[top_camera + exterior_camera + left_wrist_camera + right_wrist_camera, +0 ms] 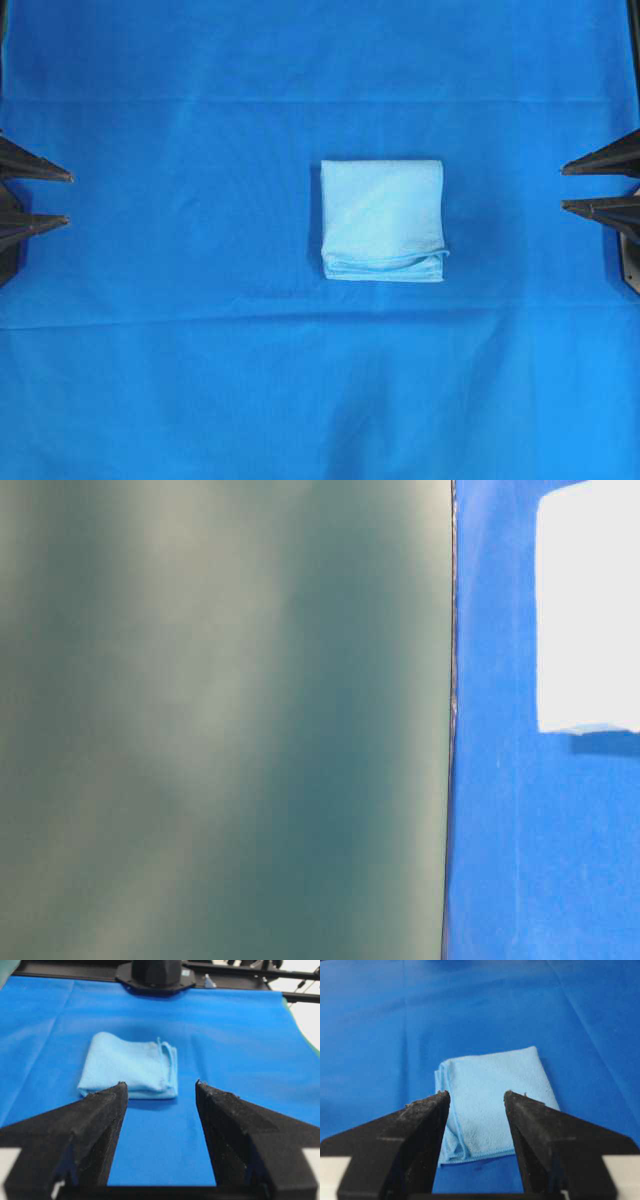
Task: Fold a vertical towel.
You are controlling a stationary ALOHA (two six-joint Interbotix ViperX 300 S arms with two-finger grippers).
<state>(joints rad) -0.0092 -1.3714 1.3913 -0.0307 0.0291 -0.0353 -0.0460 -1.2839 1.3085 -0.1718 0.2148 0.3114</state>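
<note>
The light sky-blue towel (pixel 382 219) lies folded into a compact near-square stack in the middle of the dark blue cloth, with its layered edges at the near side. It also shows in the left wrist view (pixel 129 1065) and the right wrist view (pixel 492 1102). My left gripper (pixel 70 198) is open and empty at the left edge, far from the towel; its jaws stand wide apart (pixel 160 1085). My right gripper (pixel 562 187) is open and empty at the right edge, also apart from the towel (pixel 477 1093).
The large dark royal-blue cloth (pixel 200 350) covers the whole surface with faint creases. The right arm's base (pixel 156 972) stands at the far edge in the left wrist view. The table-level view is mostly blocked by a blurred grey-green surface (pixel 220 720).
</note>
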